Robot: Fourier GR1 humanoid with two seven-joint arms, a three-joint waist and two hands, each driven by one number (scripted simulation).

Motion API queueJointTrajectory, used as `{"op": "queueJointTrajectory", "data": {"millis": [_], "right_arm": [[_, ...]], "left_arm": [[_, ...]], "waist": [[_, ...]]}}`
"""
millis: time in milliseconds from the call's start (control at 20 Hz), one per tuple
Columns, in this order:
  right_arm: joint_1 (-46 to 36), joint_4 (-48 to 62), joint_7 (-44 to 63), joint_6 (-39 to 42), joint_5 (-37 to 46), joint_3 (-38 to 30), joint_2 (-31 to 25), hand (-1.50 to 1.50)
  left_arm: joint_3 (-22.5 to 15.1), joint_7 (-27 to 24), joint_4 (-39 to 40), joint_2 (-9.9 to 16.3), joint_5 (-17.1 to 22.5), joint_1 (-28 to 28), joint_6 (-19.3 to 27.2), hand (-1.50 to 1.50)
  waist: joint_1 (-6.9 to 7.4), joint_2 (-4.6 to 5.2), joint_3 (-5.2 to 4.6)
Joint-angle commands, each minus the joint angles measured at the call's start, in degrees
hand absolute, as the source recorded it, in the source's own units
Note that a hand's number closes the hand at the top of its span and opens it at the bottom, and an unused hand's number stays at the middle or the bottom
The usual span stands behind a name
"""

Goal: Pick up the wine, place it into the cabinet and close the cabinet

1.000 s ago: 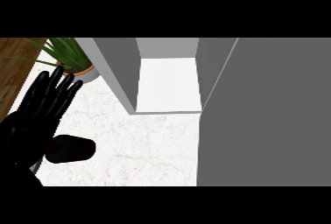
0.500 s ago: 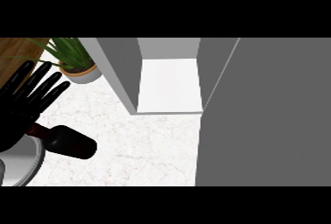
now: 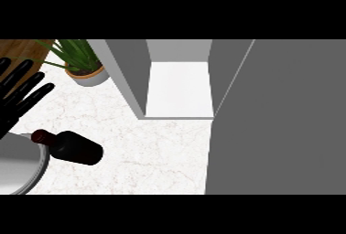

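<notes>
The wine bottle (image 3: 74, 147) is dark with a dark red cap and sits on the white marble counter at the lower left, nothing holding it. My left hand (image 3: 19, 98) shows at the left edge, above and left of the bottle, fingers straight and spread, apart from it. The cabinet (image 3: 179, 87) is open in the middle, showing a white shelf between grey walls. Its grey door (image 3: 277, 119) swings out and fills the right side. My right hand does not show.
A potted green plant (image 3: 84, 68) stands at the back left beside the cabinet's left wall (image 3: 128, 73). A grey rounded shape (image 3: 17, 164) fills the lower left corner, partly hidden by the bottle's cap end. Bare counter (image 3: 155, 151) lies between bottle and door.
My left hand has drawn back to the left and up, off the bottle, which now shows in full. The grey shape has come into view at the lower left.
</notes>
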Motion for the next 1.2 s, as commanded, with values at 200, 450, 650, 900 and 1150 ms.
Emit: {"op": "queueJointTrajectory", "data": {"millis": [200, 450, 650, 900, 1150], "right_arm": [[-1.16, -2.93, 3.99, -0.73, -0.69, -1.24, 1.33, -1.50], [-2.89, 2.18, 0.59, 2.57, -3.18, -3.74, 1.14, -1.50], [-2.13, -3.55, 6.40, 1.36, -4.14, -5.44, 0.24, -1.50], [-1.80, -5.07, 7.22, 0.74, -0.10, -0.46, 2.29, -1.50], [-5.43, -1.01, 6.15, 1.18, -1.52, -4.61, 1.20, -1.50]], "left_arm": [[0.36, 1.83, -0.92, -2.49, -2.63, -0.22, 0.92, -1.50], [5.52, 4.90, -2.10, 1.36, 3.49, 3.07, -0.87, -1.50], [5.76, 4.92, 0.51, 0.11, -0.15, 2.41, -3.02, -1.50], [7.68, 3.28, 7.30, -0.63, -4.55, 1.44, -6.25, -1.50], [9.77, 1.49, 12.96, -0.94, -6.91, 2.44, -13.71, -1.50]], "waist": [[0.03, 0.01, 0.01], [0.30, 0.00, 0.02], [0.01, 0.02, 0.00], [-0.09, 0.02, -0.01], [0.00, 0.08, -0.02]]}}
